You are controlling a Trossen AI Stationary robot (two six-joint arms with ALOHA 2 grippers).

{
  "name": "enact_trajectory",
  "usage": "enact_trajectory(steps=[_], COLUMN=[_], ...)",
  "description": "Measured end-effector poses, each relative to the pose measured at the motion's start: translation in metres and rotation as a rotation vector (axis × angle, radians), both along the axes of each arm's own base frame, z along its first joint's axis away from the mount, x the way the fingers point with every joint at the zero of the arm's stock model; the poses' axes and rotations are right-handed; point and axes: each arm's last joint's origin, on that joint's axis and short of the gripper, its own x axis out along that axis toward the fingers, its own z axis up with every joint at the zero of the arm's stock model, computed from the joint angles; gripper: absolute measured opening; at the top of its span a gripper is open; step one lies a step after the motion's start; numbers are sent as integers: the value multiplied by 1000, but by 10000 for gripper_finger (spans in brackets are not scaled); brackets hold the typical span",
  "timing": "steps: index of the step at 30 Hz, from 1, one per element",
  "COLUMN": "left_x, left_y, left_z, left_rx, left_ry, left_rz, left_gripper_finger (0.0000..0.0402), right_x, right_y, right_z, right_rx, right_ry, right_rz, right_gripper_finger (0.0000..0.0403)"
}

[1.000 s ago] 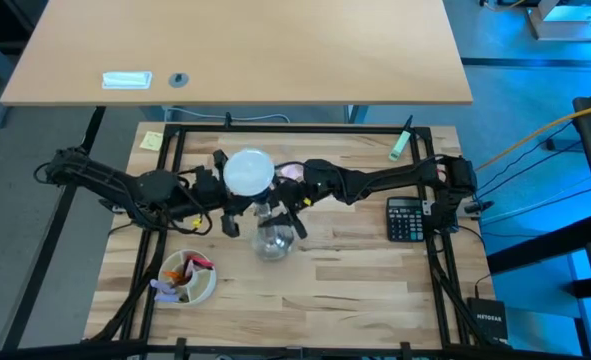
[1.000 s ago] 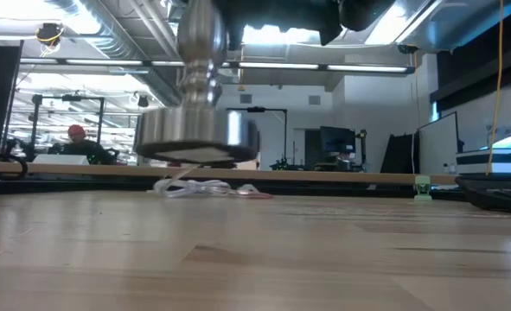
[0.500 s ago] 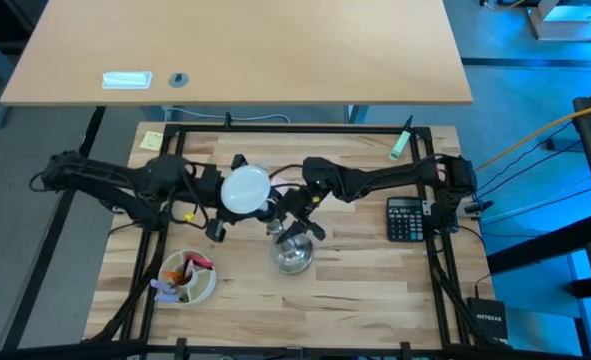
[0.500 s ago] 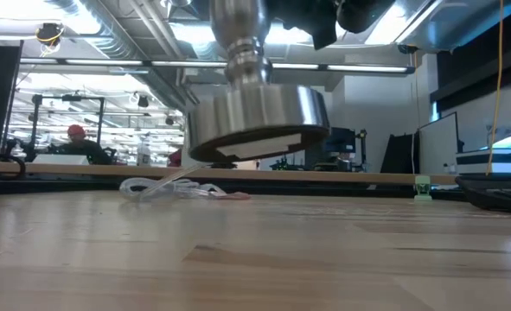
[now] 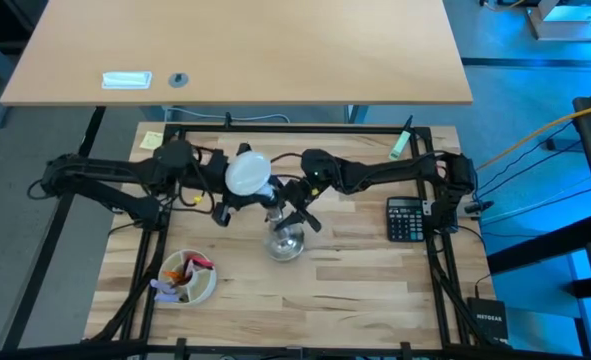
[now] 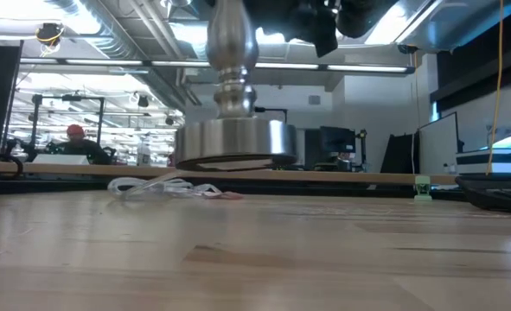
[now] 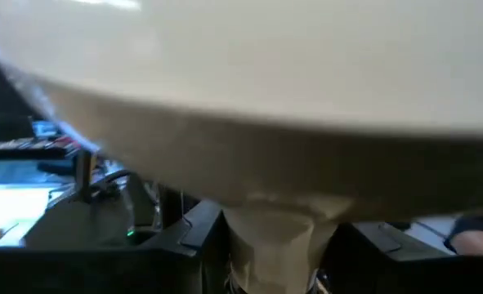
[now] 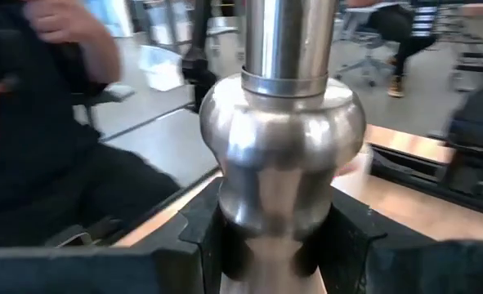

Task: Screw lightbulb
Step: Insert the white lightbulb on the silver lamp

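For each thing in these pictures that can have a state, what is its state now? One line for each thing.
lightbulb: held by its narrow neck, off the table.
left gripper: shut on the lightbulb.
stand: lifted clear of the table, roughly upright in the low view.
right gripper: shut on the stand's stem.
bowl: on the table, holding small things.
calculator: lying flat on the table.

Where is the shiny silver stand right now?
The silver stand hangs just above the table's middle in the low view, gripped by the right gripper, with the lightbulb above it.
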Motion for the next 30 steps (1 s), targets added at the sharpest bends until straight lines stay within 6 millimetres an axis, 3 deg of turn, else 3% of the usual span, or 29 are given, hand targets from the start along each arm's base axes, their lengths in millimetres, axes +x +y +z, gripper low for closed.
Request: enact_trajectory(steps=[14,30], left_x=[-18,-8], left_y=[15,28], left_z=[-6,-14], left_rx=[-25,110], left_ry=[265,288], left_rz=[408,669], left_gripper_finger=[140,143], right_x=[4,17], right_y=[-35,-51], right_z=[-14,-30], right_rx=[-195,-66], right_ry=[81,67], right_rz=[-592,-834], right_gripper_finger=[140,140])
